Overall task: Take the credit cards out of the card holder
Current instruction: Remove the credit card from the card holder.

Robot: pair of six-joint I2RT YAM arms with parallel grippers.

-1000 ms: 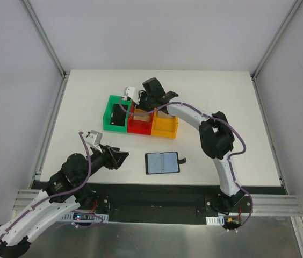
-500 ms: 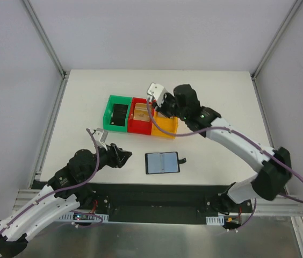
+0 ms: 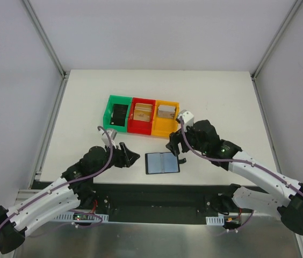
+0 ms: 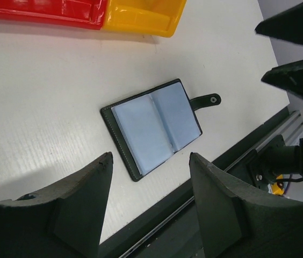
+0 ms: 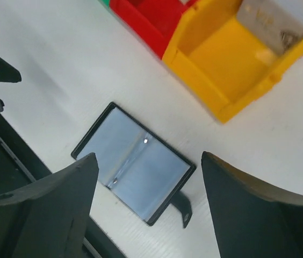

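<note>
The card holder (image 3: pixel 162 162) lies open and flat near the table's front edge, showing two grey-blue panels (image 4: pixel 154 126) (image 5: pixel 132 169) and a snap tab on its right. Several tan credit cards lie in the red bin, and a paler one (image 3: pixel 166 112) (image 5: pixel 278 16) lies in the orange bin. My left gripper (image 3: pixel 129 156) (image 4: pixel 150 157) hovers open just left of the holder, holding nothing. My right gripper (image 3: pixel 175 145) (image 5: pixel 149 157) hangs open above the holder's right side, also with nothing in it.
Green (image 3: pixel 108 115), red (image 3: pixel 141 128) and orange (image 3: pixel 165 129) (image 5: pixel 216 70) bins stand in a row behind the holder. A black object (image 3: pixel 118 114) sits in the green bin. The table's front edge and a black rail (image 4: pixel 205 204) run right below the holder.
My right arm has swung from over the bins down to the card holder, and its jaws have opened. My left gripper has moved right, closer to the holder.
</note>
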